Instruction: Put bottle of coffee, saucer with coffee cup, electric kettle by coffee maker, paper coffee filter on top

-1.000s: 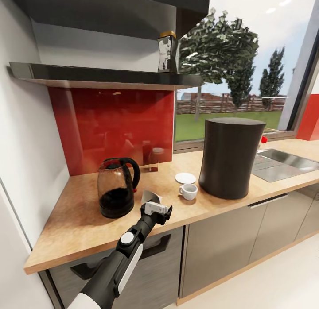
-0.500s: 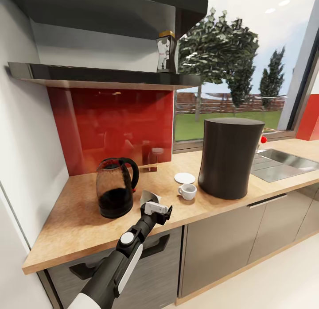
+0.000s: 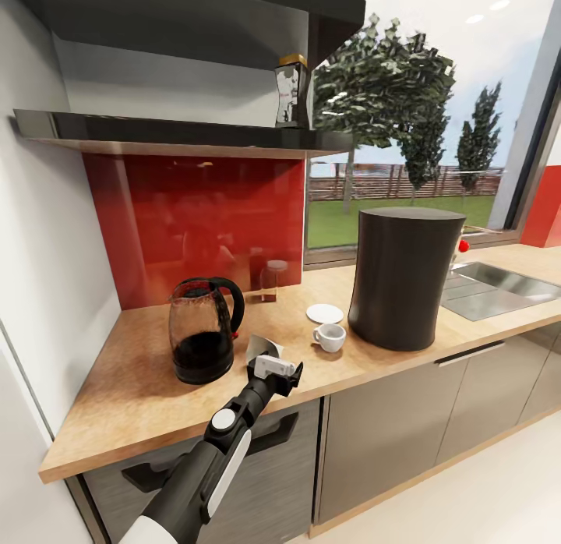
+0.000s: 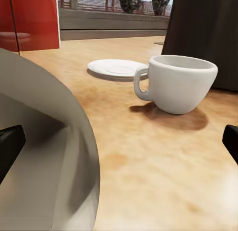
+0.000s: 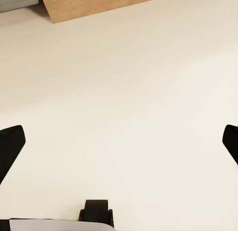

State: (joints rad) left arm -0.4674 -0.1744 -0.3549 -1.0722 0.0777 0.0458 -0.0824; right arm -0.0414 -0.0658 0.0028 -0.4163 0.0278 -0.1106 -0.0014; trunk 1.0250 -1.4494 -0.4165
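Left arm at the counter front edge by the filter; coffee station part laid out

The coffee maker (image 3: 403,277) stands upright on the kitchen countertop (image 3: 132,396), long axis vertical, left of the sink (image 3: 499,285). The coffee cup (image 3: 331,337) sits upright just beside its base, apart from the saucer (image 3: 325,313) lying flat behind it; in the left wrist view the cup (image 4: 178,83) turns its handle toward the saucer (image 4: 118,68). The electric kettle (image 3: 202,330) stands upright further left, handle toward the coffee maker. The bottle of coffee (image 3: 291,90) stands upright on the shelf (image 3: 179,131). The left gripper (image 3: 274,365) has its fingers spread wide, with the curved paper coffee filter (image 4: 44,156) close before it; contact cannot be judged. The right gripper (image 5: 119,146) is spread open above pale floor (image 5: 129,82)
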